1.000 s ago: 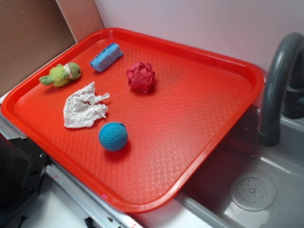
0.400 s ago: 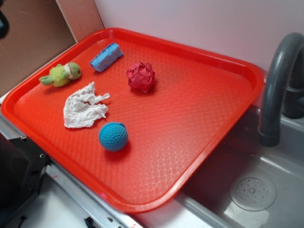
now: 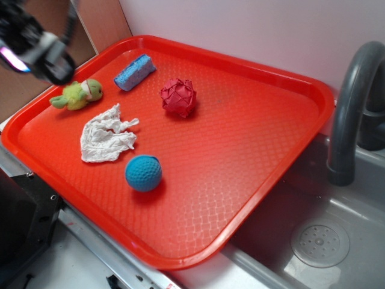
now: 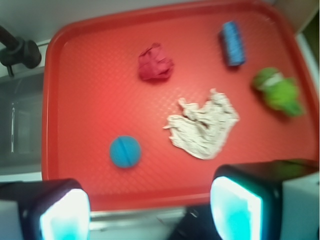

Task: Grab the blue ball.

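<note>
A red tray (image 3: 283, 78) lies tilted across the surface beside a grey sink (image 3: 337, 241), whose dark curved faucet (image 3: 352, 102) rises at the right. The blue ball (image 3: 143, 173) sits on the tray's near-left part, alone, with bare tray around it; in the wrist view it (image 4: 125, 151) shows as a small blue disc near the tray's lower edge. Just beyond it, to the left, lies a crumpled white cloth (image 3: 107, 136), close to the ball but apart from it. Farther back, a red faceted paper ball (image 3: 178, 97) rests toward the tray's middle, a blue sponge (image 3: 134, 72) lies near the far rim, and a green plush toy (image 3: 77, 94) sits by the left rim.

The pincer (image 3: 36, 48) appears blurred at the far-left corner of the exterior view, above the tray's left edge and well apart from the blue ball. In the wrist view its two fingers (image 4: 235, 210) stand wide apart at the bottom of the frame, released, with nothing between them.
</note>
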### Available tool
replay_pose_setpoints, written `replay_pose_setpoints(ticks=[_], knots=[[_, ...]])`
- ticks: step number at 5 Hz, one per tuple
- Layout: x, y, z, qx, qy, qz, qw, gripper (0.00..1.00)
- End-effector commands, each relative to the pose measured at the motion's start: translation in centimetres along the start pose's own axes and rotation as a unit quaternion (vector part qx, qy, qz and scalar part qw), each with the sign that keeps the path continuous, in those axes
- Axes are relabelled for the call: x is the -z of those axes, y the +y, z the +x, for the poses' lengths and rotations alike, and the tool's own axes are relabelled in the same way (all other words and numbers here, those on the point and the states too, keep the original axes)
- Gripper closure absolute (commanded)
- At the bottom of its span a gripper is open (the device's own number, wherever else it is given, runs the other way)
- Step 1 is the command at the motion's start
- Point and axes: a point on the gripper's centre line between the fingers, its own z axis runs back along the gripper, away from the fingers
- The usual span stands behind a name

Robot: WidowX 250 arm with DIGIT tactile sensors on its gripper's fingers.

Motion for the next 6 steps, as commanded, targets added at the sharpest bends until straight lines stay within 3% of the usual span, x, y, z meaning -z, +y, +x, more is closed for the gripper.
replay_pose_setpoints(ticks=[1,3,5,6], knots=[[7.3,-2.5,1.5,0.018,0.054,-0.028,0.998,0.0],[12.1,-2.9,-0.1,0.044,0.121,-0.038,0.991,0.0],[14.4,-2.5,-1.4,0.034,0.149,0.004,0.988,0.0],[15.0,-2.5,-1.3,0.035,0.151,0.038,0.987,1.0]])
